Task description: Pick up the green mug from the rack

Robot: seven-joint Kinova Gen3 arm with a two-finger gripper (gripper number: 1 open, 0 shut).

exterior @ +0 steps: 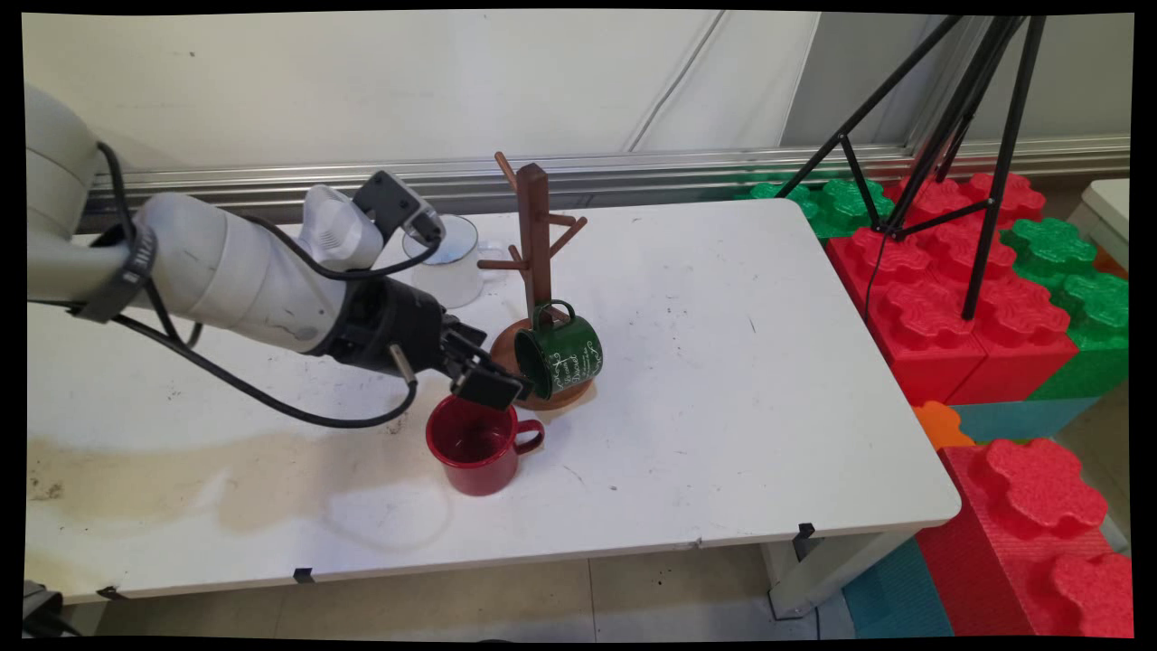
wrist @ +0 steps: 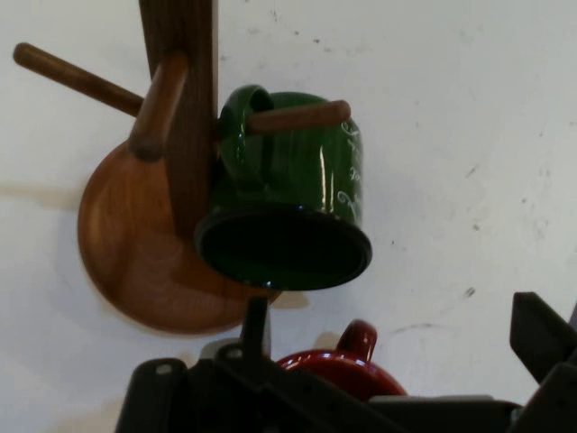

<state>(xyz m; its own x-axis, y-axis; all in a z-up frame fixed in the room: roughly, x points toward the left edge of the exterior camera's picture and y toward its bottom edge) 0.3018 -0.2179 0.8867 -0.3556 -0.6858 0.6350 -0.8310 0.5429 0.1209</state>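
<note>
One green mug (wrist: 293, 194) hangs on mug tree (exterior: 535, 262) w/ our gripper (exterior: 488, 380) just beside it, over red mug (exterior: 479, 445), jaws apart, holding nothing.

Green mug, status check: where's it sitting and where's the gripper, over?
Gripper open, just off the green mug. Mug hangs by its handle on a low peg of the mug tree, mouth toward the gripper. Red mug stands upright directly below the jaws.

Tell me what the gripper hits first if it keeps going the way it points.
Probably the green mug hanging on the wooden rack: its open mouth faces the gripper in the hand view. The red mug sits just below that line. Depth is hard to judge.
</note>
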